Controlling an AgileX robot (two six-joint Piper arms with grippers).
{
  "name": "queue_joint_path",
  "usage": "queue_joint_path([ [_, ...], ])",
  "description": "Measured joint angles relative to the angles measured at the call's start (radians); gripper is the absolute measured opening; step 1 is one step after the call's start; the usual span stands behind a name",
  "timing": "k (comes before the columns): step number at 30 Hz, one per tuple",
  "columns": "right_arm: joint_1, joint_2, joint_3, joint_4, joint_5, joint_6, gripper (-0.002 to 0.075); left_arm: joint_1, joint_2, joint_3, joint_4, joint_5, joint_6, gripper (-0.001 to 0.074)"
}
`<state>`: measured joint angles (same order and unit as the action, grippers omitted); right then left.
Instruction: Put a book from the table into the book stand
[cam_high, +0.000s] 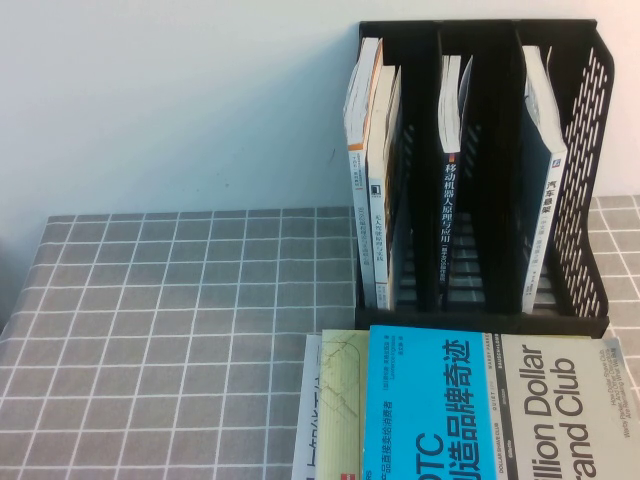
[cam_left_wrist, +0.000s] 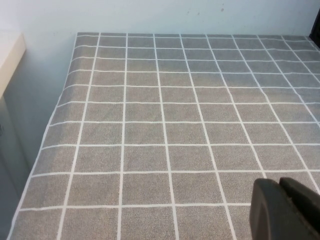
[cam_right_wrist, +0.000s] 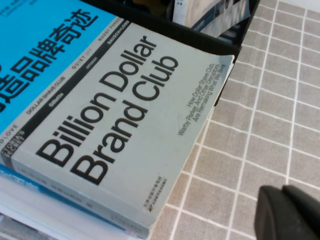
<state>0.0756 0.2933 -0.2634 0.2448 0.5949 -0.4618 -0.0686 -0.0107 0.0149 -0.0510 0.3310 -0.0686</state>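
Note:
The black book stand (cam_high: 590, 120) stands upright at the back right of the table (cam_high: 180, 320). In its right compartment a white book (cam_high: 548, 190) with a black Chinese title stands leaning; its cover picture is hidden. Other books fill the left (cam_high: 372, 170) and middle (cam_high: 455, 180) compartments. Neither gripper shows in the high view. In the left wrist view my left gripper (cam_left_wrist: 280, 187) hangs shut and empty over bare cloth (cam_left_wrist: 150, 125). My right gripper (cam_right_wrist: 282, 192) is shut and empty above the cloth beside the stack of books.
A stack of books lies in front of the stand at the table's near edge: a blue-and-grey "Billion Dollar Brand Club" book (cam_right_wrist: 115, 115), with a pale book (cam_high: 340, 400) underneath. The wall rises behind the table.

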Motion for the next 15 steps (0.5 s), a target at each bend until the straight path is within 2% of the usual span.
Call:
queue_joint_path([
  [9, 0.0, 0.0, 0.001, 0.0, 0.0, -0.001, -0.0003, 0.0, 0.0, 0.0, 0.0, 0.0, 0.0, -0.0003],
  [15, -0.037, -0.112, 0.112, -0.118, -0.192, 0.019, -0.0003, 0.0, 0.0, 0.0, 0.0, 0.0, 0.0, -0.0003],
])
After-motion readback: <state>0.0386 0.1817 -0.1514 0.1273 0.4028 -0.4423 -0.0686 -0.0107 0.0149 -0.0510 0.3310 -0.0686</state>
